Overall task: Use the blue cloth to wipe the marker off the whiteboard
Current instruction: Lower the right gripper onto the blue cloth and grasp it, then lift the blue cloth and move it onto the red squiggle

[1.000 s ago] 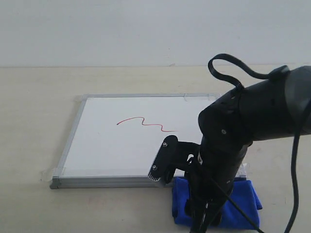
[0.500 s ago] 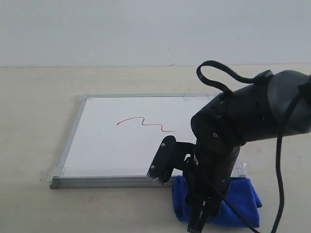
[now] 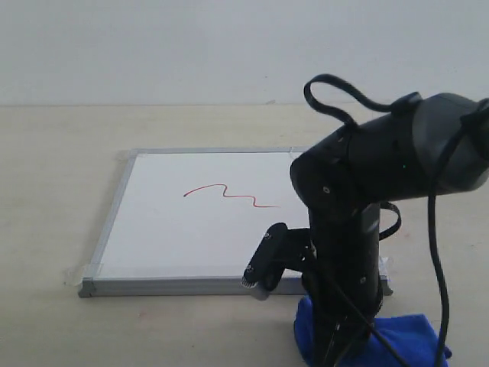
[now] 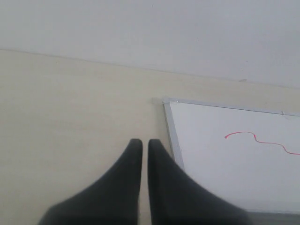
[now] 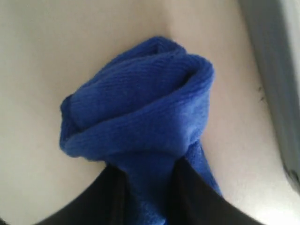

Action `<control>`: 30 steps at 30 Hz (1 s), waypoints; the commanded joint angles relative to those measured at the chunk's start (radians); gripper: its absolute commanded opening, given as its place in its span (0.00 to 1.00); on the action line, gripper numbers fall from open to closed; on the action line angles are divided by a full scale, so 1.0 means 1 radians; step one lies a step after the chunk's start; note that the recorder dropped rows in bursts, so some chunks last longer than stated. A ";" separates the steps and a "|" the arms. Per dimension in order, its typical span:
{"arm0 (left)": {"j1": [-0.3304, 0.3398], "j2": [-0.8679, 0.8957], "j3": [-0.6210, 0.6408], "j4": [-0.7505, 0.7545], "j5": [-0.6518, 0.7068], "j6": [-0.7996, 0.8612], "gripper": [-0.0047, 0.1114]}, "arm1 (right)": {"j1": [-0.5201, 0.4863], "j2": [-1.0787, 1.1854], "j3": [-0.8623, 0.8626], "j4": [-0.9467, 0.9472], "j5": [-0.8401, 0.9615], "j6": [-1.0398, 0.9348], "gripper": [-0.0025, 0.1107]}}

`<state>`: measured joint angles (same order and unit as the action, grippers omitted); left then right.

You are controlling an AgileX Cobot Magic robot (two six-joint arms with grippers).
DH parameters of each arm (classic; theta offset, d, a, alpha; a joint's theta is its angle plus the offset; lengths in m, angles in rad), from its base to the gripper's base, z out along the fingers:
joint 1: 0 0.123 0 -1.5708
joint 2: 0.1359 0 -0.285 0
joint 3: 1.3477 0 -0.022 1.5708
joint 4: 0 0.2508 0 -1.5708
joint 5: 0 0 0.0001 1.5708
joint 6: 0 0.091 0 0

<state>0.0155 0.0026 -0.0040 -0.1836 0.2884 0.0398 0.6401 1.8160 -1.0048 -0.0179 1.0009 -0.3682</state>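
Note:
The whiteboard lies flat on the table, and its red wavy marker line crosses the middle. In the left wrist view the same whiteboard and marker line appear beside the shut left gripper, which hovers over bare table off the board's corner. The blue cloth sits bunched below the board's near right corner, under the black right arm. My right gripper is shut on the blue cloth, which bulges out past the fingers. The left gripper is out of the exterior view.
The beige table surrounds the board, with a pale wall behind. The silver board frame runs along one side of the right wrist view, close to the cloth. The bulky right arm covers the board's far right corner.
The right gripper has moved slightly right. The cloth has been pinched and bunched, shifting right and towards the near edge. The left gripper's earlier state is not shown.

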 commanded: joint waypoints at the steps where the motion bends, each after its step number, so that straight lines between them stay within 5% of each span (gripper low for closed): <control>1: 0.003 -0.003 0.004 0.003 0.001 0.006 0.08 | -0.002 -0.106 -0.100 0.018 0.050 -0.002 0.02; 10: 0.003 -0.003 0.004 0.003 0.001 0.006 0.08 | -0.002 -0.124 -0.304 0.001 -0.320 0.102 0.02; 25: 0.003 -0.003 0.004 0.003 0.001 0.006 0.08 | -0.002 0.459 -0.810 0.008 -0.324 0.179 0.02; 30: 0.003 -0.003 0.004 0.003 0.001 0.006 0.08 | -0.002 0.614 -0.954 0.154 -0.327 0.172 0.02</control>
<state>0.0155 0.0026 -0.0040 -0.1836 0.2884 0.0398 0.6401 2.3811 -1.9072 0.0653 0.6850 -0.1931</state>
